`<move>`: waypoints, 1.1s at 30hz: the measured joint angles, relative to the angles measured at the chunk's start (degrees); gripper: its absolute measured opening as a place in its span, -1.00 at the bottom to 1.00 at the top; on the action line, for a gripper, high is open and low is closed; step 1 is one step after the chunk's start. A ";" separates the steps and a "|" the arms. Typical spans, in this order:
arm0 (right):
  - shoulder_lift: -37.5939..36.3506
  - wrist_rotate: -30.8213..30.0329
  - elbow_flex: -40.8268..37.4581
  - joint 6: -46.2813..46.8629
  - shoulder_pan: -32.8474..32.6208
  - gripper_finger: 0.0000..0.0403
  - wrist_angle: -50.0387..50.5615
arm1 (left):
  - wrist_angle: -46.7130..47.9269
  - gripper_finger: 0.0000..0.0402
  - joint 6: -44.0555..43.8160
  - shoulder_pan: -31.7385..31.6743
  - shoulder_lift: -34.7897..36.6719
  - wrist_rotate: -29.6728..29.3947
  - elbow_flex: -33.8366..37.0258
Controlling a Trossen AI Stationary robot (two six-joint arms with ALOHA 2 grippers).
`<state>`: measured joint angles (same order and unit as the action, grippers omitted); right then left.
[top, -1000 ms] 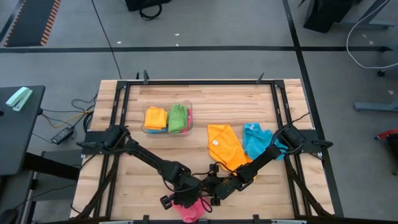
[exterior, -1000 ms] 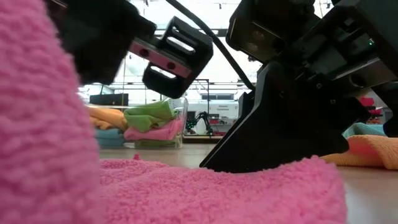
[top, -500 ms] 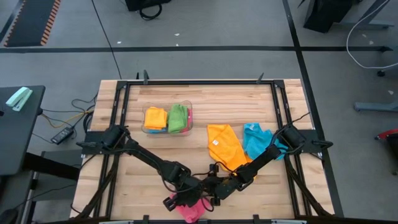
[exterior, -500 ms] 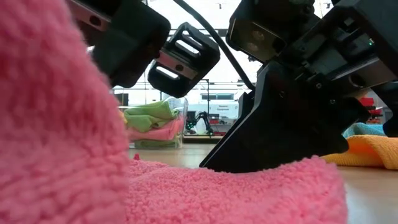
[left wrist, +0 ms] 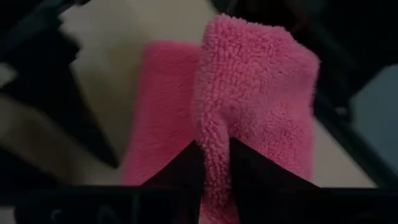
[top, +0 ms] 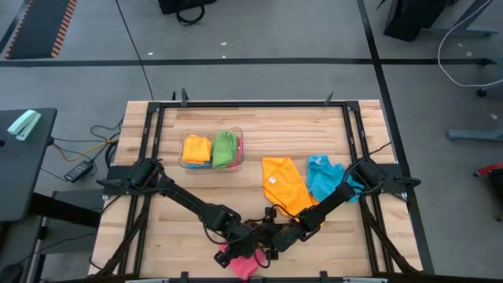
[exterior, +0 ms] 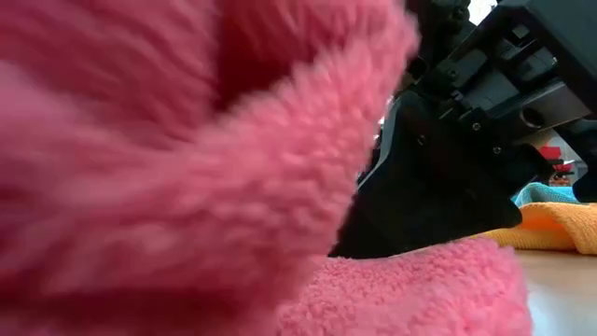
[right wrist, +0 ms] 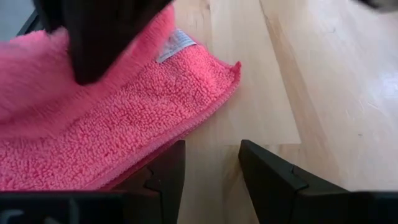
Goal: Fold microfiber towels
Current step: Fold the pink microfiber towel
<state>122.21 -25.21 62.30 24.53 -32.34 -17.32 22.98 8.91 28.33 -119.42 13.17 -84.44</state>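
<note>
Since a second ago the left gripper (top: 236,253) has carried its fold of the pink towel (top: 243,265) rightward over the rest of the cloth, so that lifted pink pile now fills about the left two thirds of the low view, where before the gripper and the bin behind it showed clearly; the left wrist view has its two dark fingers (left wrist: 186,165) nearly closed, pinching a raised ridge of the pink towel (left wrist: 249,106) between them. The right gripper (top: 275,242) sits just right of it at the near edge of the table (top: 259,130), its fingers (right wrist: 267,174) partly apart with bare wood between them and nothing held; one finger rests at the hem of the pink towel (right wrist: 93,137), whose white label (right wrist: 174,43) lies face up. Farther out, right of centre, an orange towel (top: 284,185) lies spread on the wood, with a blue towel (top: 324,176) crumpled beside it on the right, partly under the right arm; at the far left stands a clear bin (top: 211,149) holding a folded orange-yellow towel (top: 196,148) and a green towel (top: 225,148).
</note>
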 joint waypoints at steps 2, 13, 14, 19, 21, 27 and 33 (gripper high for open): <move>0.00 0.00 0.00 0.02 0.00 -0.18 0.01 | 0.13 -0.64 -0.78 0.30 0.00 -2.60 0.00; -0.40 -0.01 -0.03 0.80 -0.07 -0.18 0.67 | -0.30 -0.66 -1.17 1.19 0.00 -10.25 0.07; -0.67 0.28 -0.04 0.87 -0.07 -0.18 1.20 | -0.29 -0.63 -1.12 1.19 0.00 -11.60 0.07; -3.02 0.99 -0.22 1.90 0.00 -0.18 4.96 | -1.21 -0.55 0.63 1.45 0.03 -17.37 0.00; -3.17 1.15 -0.22 2.30 -0.14 -0.18 5.00 | -1.29 -0.55 0.80 1.47 0.07 -17.46 0.00; -3.91 1.85 -0.15 3.50 -0.37 -0.18 7.92 | -1.80 -0.48 0.68 1.49 0.07 -17.16 0.00; -4.17 1.92 -0.08 3.28 -0.74 -0.18 7.95 | -1.49 -0.16 0.41 1.54 0.52 -17.00 -0.07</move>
<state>118.04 -23.29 62.23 27.81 -33.08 -9.36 21.49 9.32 29.87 -118.89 -3.84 -84.51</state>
